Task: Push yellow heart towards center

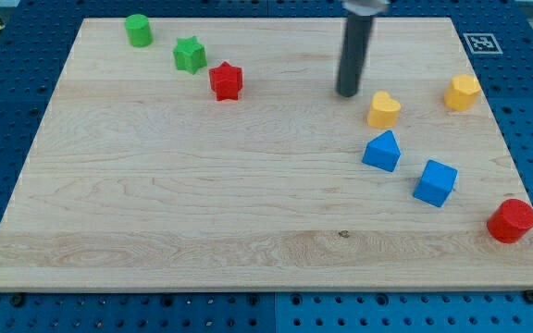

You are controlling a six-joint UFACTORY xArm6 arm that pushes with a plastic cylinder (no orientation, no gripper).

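The yellow heart (pixel 384 109) lies on the wooden board (pixel 202 203) at the view's right, above the middle height. My tip (pixel 348 93) is the lower end of the dark rod. It stands just to the left of the heart and slightly above it, a small gap apart. A blue triangular block (pixel 382 151) lies just below the heart.
A yellow hexagon (pixel 463 92) lies right of the heart. A blue cube (pixel 435 182) and a red cylinder (pixel 511 221) lie at lower right. A red star (pixel 226 80), a green star (pixel 190 55) and a green cylinder (pixel 138 30) lie at upper left.
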